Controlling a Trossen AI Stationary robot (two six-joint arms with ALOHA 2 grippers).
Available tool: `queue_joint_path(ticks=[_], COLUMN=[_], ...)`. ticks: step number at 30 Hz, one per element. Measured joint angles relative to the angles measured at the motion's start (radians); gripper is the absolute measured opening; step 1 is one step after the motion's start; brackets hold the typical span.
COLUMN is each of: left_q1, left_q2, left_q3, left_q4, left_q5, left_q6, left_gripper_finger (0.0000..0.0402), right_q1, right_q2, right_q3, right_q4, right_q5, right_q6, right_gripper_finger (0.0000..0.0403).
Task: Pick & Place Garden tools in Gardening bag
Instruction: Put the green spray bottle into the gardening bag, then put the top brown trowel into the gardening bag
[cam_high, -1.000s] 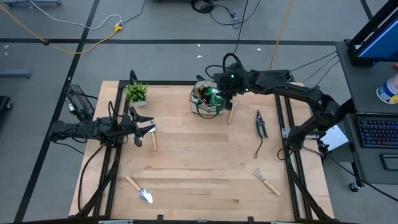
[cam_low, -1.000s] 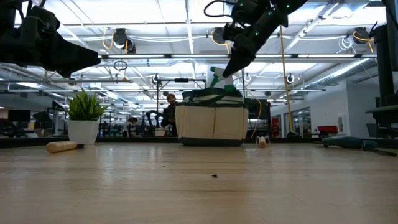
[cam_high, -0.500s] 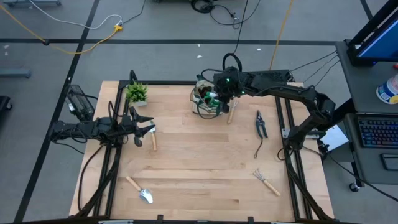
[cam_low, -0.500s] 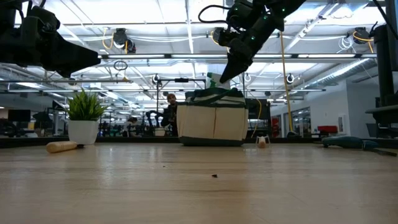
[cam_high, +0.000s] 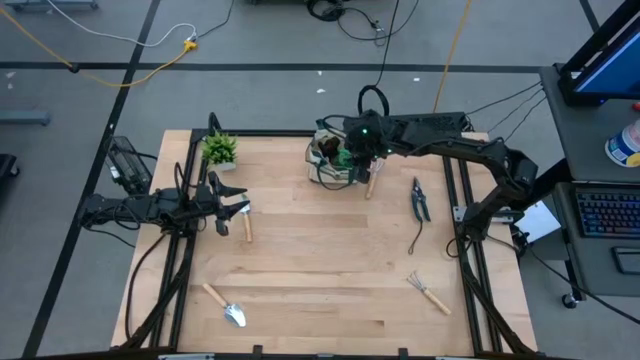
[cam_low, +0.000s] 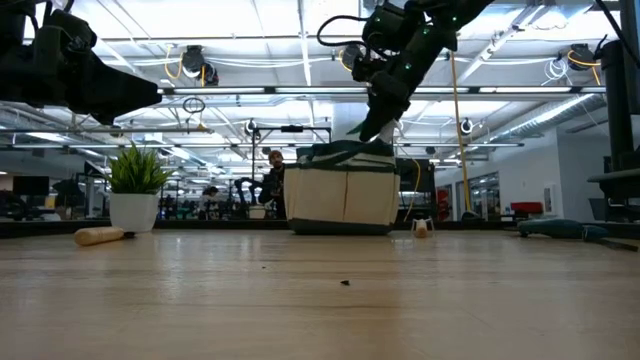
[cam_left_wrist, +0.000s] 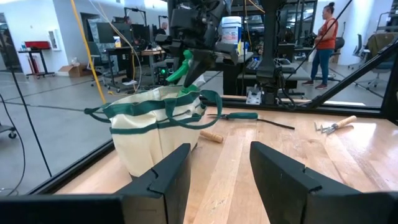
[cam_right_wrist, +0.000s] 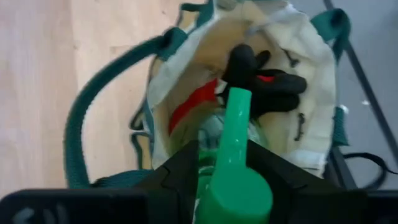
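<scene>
Directly over the gardening bag (cam_high: 333, 160), upper centre of the high view, the right gripper (cam_high: 347, 157) points down into the bag's mouth. In the right wrist view its two dark fingers (cam_right_wrist: 186, 163) flank the green spray bottle (cam_right_wrist: 231, 163), whose body is sunk in the bag. Whether the fingers press the bottle or stand just clear of it cannot be told. Behind the bottle, inside the bag, lies the red-black glove (cam_right_wrist: 264, 81), partly hidden.

Right of the bag, a wooden handle (cam_high: 369, 186) lies just beside its base, its head covered by the arm. Farther right are the green-handled pruning shears (cam_high: 419, 199); the hand rake (cam_high: 430, 291) is at lower right and the trowel (cam_high: 224, 304) at lower left.

At middle left the left gripper (cam_high: 237, 208) waits with fingers parted and nothing between them. Another wooden handle (cam_high: 247, 227) lies just beside it, its metal head just visible by the fingertip. The potted plant (cam_high: 219, 150) stands at upper left.
</scene>
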Motion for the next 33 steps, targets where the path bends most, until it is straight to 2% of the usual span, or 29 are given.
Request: queue_joint_path(ticks=[18,33], left_q1=[0.0,0.0], left_q2=[0.0,0.0], left_q3=[0.0,0.0], left_q4=[0.0,-0.001], left_q5=[0.0,0.0], left_q6=[0.005,0.005], left_gripper_finger=[0.017,0.017], right_q1=[-0.001,-0.001], right_q2=[-0.032,-0.039], right_q3=[0.001,0.003], right_q4=[0.081,0.219], right_q5=[0.009,0.023], right_q6=[-0.007,-0.008], right_gripper_finger=[0.013,0.0169])
